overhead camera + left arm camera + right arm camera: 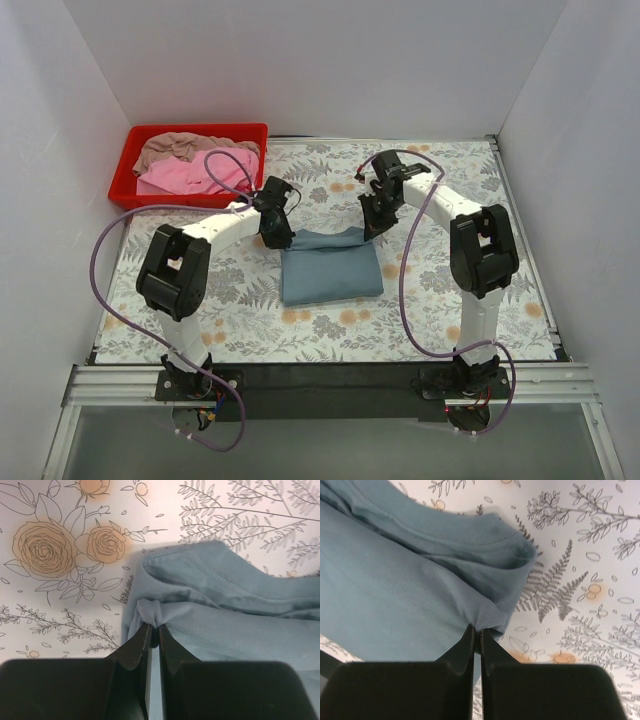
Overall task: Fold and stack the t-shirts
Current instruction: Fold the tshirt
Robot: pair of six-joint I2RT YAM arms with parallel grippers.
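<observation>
A dusty blue-grey t-shirt (pixel 330 268) lies folded into a rectangle at the middle of the floral table. My left gripper (pixel 278 236) is shut on its far left corner, where cloth (pixel 150 611) bunches between the fingertips. At the far right corner my right gripper (pixel 372 228) is shut on the same shirt, pinching a fold (pixel 492 620). The far edge of the shirt is lifted a little between the two grippers. A bright pink t-shirt (pixel 185 178) and a beige-tan t-shirt (pixel 190 147) lie crumpled in the red tray (pixel 125 172) at the far left.
White walls close in the table on the left, back and right. Purple cables (pixel 405 290) loop from both arms over the table. A black rail (pixel 320 378) runs along the near edge at the arm bases.
</observation>
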